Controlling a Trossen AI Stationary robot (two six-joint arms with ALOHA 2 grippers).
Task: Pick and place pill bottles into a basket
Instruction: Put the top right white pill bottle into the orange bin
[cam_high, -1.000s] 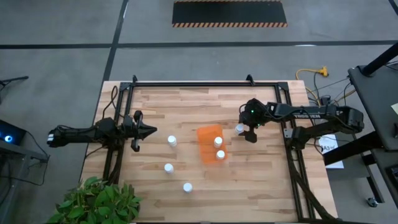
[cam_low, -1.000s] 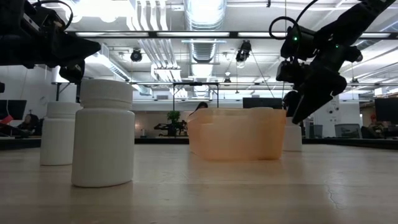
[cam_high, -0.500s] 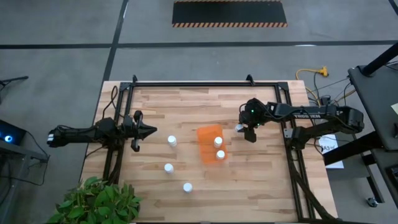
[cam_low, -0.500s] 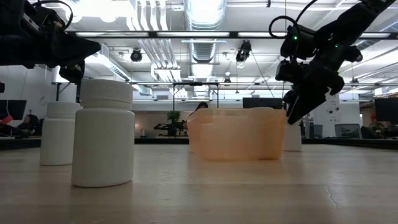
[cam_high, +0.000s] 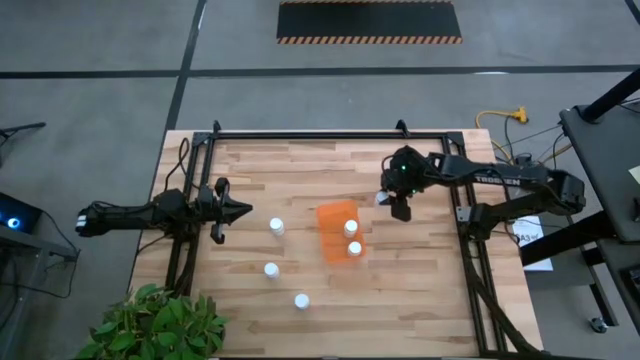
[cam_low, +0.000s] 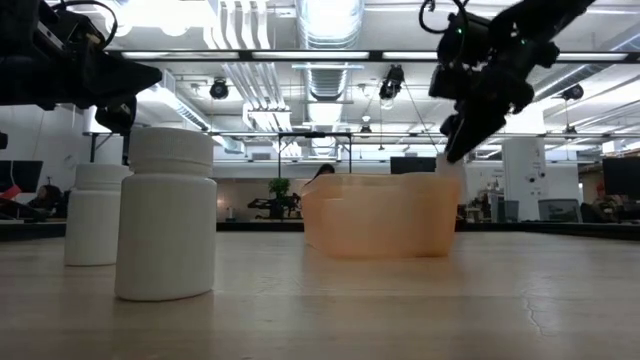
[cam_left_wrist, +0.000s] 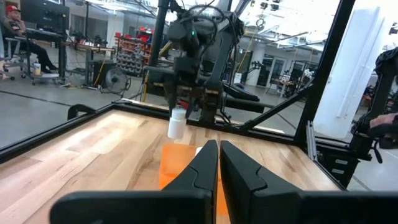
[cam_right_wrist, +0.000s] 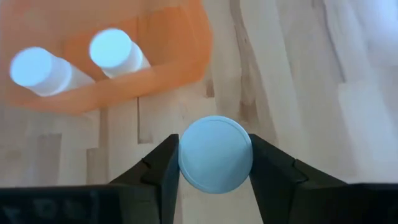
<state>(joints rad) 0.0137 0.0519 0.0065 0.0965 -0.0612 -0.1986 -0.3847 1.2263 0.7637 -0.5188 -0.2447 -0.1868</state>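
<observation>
My right gripper (cam_high: 392, 203) hangs above the table just right of the orange basket (cam_high: 338, 232), shut on a white pill bottle (cam_left_wrist: 177, 122). Its round cap (cam_right_wrist: 215, 154) fills the gap between the fingers in the right wrist view. Two bottles (cam_high: 351, 228) (cam_high: 355, 248) stand inside the basket. Three more bottles (cam_high: 276, 227) (cam_high: 271, 269) (cam_high: 301, 300) stand on their bases on the wood to the basket's left. My left gripper (cam_high: 245, 210) waits shut and level at the table's left side. My right gripper pinches the bottle at its cap end (cam_right_wrist: 186, 163) between its two fingers (cam_right_wrist: 163, 169), one on each side. The fingers slant down from the table's right side. The bottle hangs below them, nearly upright and lifted clear of the table (cam_left_wrist: 176, 129).
A black frame (cam_high: 330, 136) rims the wooden table. A potted plant (cam_high: 155, 322) sits at the near left corner. Bare wood lies along the far edge and at the near right.
My right gripper has shut on the bottle that stood right of the basket. It has then risen with it, so the bottle now hangs clear of the table, a little nearer the far edge.
</observation>
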